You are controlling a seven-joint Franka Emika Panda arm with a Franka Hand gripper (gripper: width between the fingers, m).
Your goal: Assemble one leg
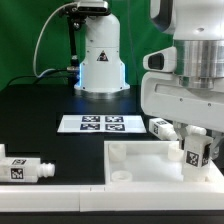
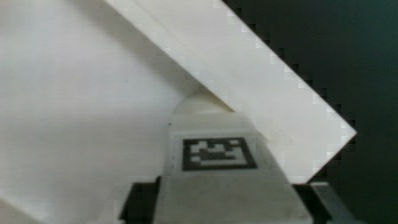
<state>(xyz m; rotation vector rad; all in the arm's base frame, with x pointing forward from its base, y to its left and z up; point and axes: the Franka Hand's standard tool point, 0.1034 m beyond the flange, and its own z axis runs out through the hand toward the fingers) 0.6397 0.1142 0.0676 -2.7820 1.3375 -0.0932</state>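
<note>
The gripper (image 1: 195,150) stands low at the exterior view's right, its fingers closed on a leg (image 1: 196,152) that it holds upright. The wrist view confirms the grasp: the two dark finger pads (image 2: 146,198) sit against either side of the held leg (image 2: 217,150), with its square tag facing the camera and its rounded tip pointing away, down toward the panel (image 2: 89,120).

The tip of the leg lies over the white surface of that panel, close to its raised rim, which runs diagonally through the wrist view (whether the tip actually touches the panel cannot be told from either view). In the exterior view the large flat white panel (image 1: 140,160) lies at the front of the black table (image 1: 40,110), and the held leg stands above its corner on the exterior view's right.

Just behind the gripper, another leg (image 1: 161,127) lies on the table near the panel's far edge. A further leg (image 1: 27,170) lies on its side at the exterior view's left, well apart from the panel. The marker board (image 1: 98,124) lies flat on the table behind the panel. Behind it stands the arm's white base (image 1: 99,55).
</note>
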